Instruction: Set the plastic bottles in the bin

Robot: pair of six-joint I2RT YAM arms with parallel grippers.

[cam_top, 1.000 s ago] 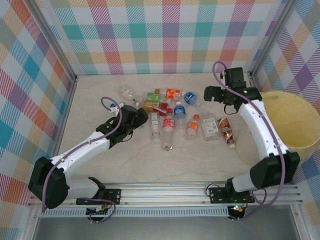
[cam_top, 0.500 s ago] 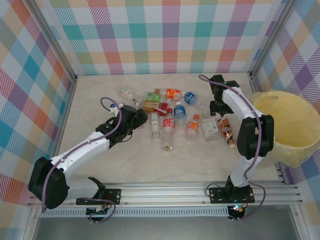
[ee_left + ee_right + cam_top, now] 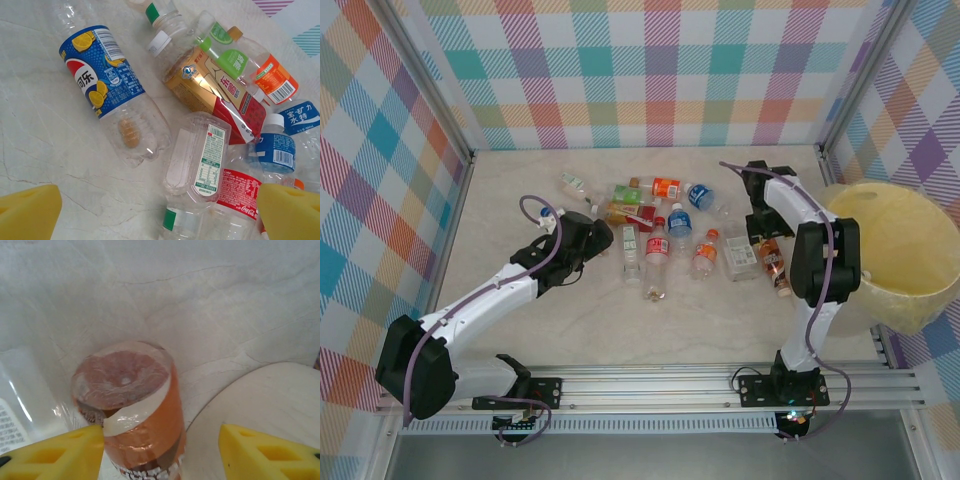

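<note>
Plastic bottles (image 3: 657, 245) lie scattered centre-frame. Your right gripper (image 3: 161, 432) straddles the clear orange-labelled bottle (image 3: 135, 410) nearest the round pale yellow bin (image 3: 920, 290), probably the shortest carry. Its jaws are not yet clamped. Your left gripper (image 3: 157, 195) gapes wide.

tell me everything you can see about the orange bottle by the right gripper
The orange bottle is clear plastic with an orange-brown label crossed by a pale band, seen base-on. It lies on its side on the marbled table. The right gripper straddles it: one yellow finger appears to touch its side, and the other stands clear.
</note>
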